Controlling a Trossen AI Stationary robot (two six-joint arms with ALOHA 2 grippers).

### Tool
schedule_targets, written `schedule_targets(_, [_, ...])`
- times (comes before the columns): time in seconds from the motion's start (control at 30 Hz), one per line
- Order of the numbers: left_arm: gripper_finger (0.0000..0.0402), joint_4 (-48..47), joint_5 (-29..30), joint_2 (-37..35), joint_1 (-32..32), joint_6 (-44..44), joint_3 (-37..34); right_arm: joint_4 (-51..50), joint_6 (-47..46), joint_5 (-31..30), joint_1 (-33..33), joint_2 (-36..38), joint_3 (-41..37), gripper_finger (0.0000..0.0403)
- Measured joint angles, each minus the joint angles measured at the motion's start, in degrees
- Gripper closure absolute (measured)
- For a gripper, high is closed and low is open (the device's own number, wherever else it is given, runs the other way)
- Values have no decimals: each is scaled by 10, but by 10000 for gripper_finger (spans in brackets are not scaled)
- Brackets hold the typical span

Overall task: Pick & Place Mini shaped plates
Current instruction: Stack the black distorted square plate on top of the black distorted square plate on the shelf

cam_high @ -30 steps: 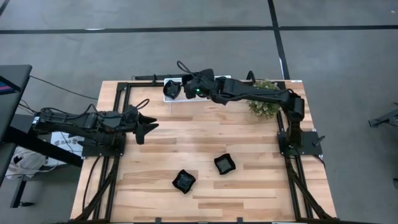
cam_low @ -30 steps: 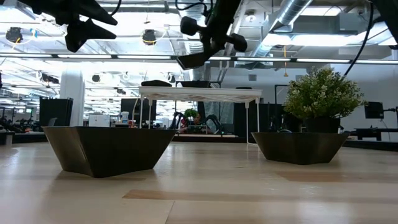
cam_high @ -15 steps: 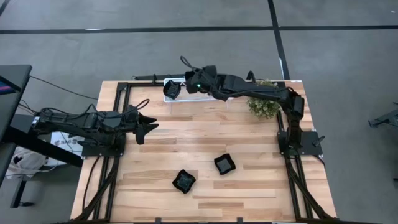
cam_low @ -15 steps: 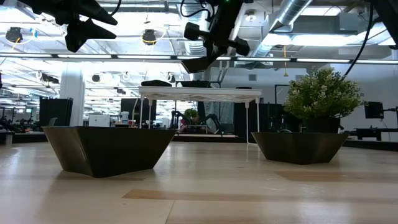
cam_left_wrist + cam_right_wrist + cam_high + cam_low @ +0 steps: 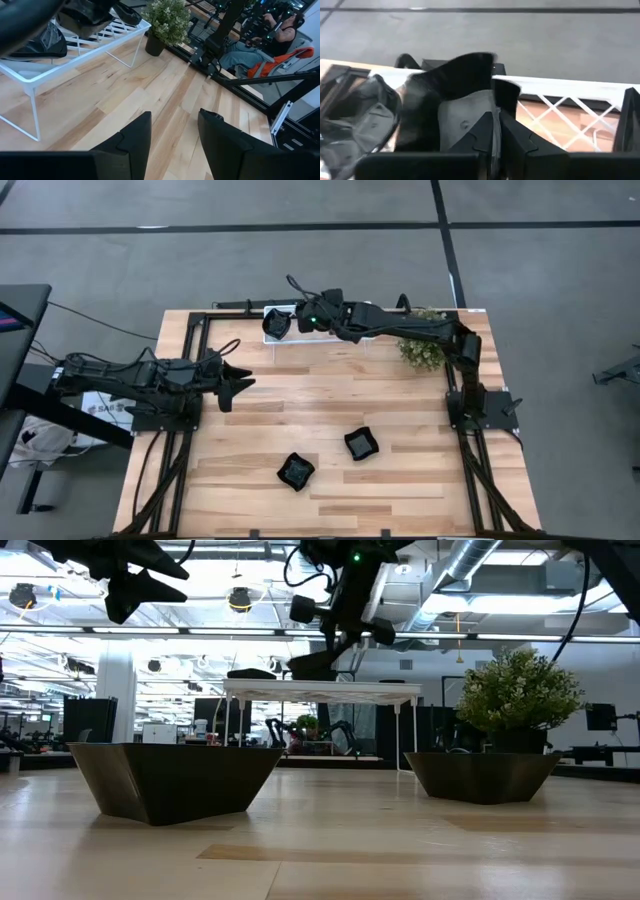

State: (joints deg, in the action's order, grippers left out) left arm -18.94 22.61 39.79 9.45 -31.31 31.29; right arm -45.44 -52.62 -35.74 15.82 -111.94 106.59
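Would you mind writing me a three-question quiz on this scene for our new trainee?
1. True or false: the right pincer is shut on a plate over the white tray.
2. How many plates lie on the bare wood of the table in the high view?
A. one
B. two
C. four
3. Fill in: the left pincer is ____, waiting at the table's left side.

Key:
1. True; the wrist view shows its fingers clamped on the dish's rim.
2. B; one plate and another sit near the front.
3. open; its fingers stand apart with nothing between them.
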Motion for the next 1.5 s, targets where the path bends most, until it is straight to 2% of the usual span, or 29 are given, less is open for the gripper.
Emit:
schedule_targets(0.27, [238, 0, 0, 0, 0, 0, 0, -1, 2, 12, 0, 0, 0, 369])
schedule_targets(0.43, [238, 0, 0, 0, 0, 0, 0, -10, 3, 12, 0, 1, 0, 345])
schedule_targets(0.57, [238, -1, 0, 0, 0, 0, 0, -11, 42, 12, -6, 6, 1, 325])
schedule_targets(0.73, [238, -1, 0, 0, 0, -3, -6, -8, 81, -49, -41, 39, 2, 320])
schedule_targets(0.8, [238, 0, -6, 0, 0, -23, -15, -7, 109, -76, -60, 58, 2, 322])
schedule_targets(0.87, [238, 0, -19, 0, 0, -58, -26, -6, 153, -77, -79, 79, 2, 325])
schedule_targets(0.97, [238, 2, -33, 0, 0, -88, -44, -10, 217, -28, -105, 115, 2, 331])
schedule_targets(1.13, [238, 18, -48, 0, 4, -133, -71, -59, 296, 130, -162, 162, 2, 337])
schedule_targets(1.2, [238, 41, -52, 0, 13, -157, -85, -94, 315, 151, -196, 175, 2, 337])
schedule_targets(1.27, [238, 68, -53, 0, 25, -175, -98, -130, 303, 114, -237, 185, 2, 337])
schedule_targets(1.4, [238, 135, -51, 0, 56, -204, -126, -189, 228, -15, -326, 196, 2, 337])
schedule_targets(1.5, [238, 181, -46, 5, 80, -223, -145, -239, 152, -47, -377, 196, 0, 337])
